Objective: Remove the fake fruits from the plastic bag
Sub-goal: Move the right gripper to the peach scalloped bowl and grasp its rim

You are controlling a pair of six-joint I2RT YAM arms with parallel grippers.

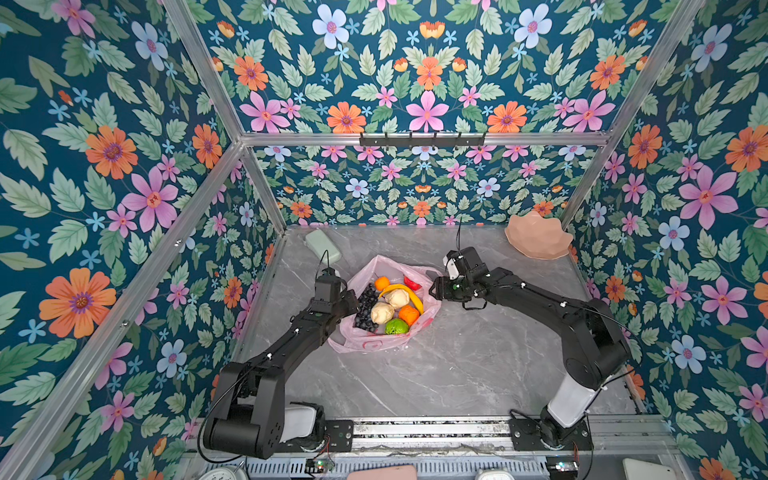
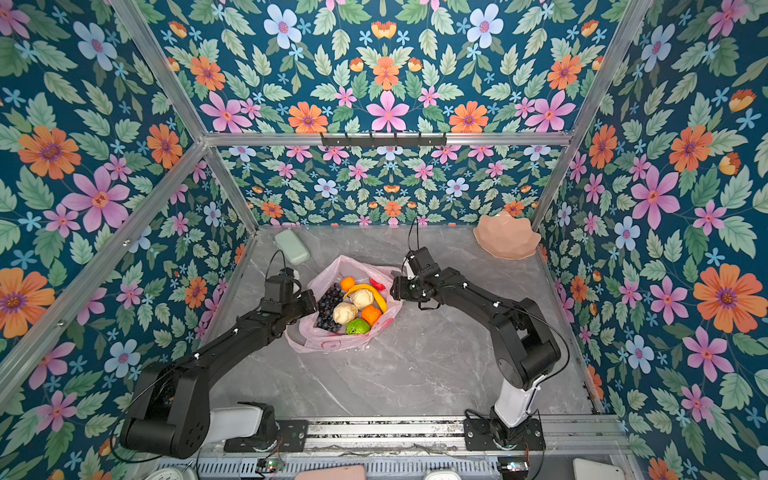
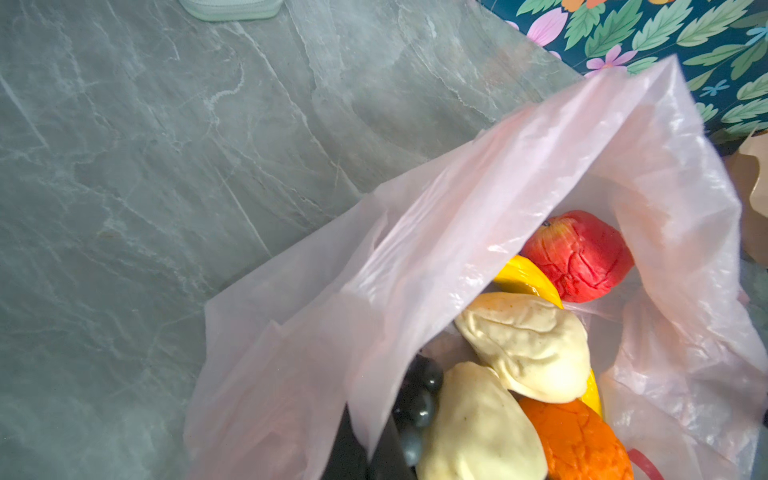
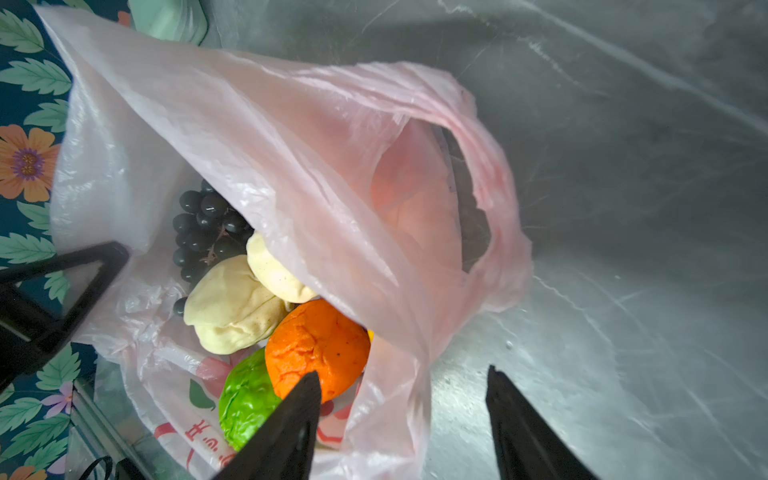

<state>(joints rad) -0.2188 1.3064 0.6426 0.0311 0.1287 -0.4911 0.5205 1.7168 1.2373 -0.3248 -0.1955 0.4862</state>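
Note:
The pink plastic bag [image 1: 365, 345] lies open in the middle of the marble table. Inside it are the fake fruits: a grape bunch [image 1: 368, 307], a banana [image 1: 409, 293], two oranges [image 1: 409, 314], two cream pieces [image 1: 381, 312], a green fruit [image 1: 397, 327] and a red apple [image 1: 412, 283]. My left gripper [image 3: 365, 440] is shut on the bag's left rim [image 3: 457, 216], beside the grapes. My right gripper [image 4: 403, 371] is open at the bag's right edge. A loose fold of the bag [image 4: 311, 137] hangs between its fingers, near the orange [image 4: 318, 340].
A peach wavy-rimmed bowl [image 1: 538, 241] stands at the back right corner. A pale green pouch [image 1: 323, 246] lies at the back left, just behind the bag. Floral walls close in the table on three sides.

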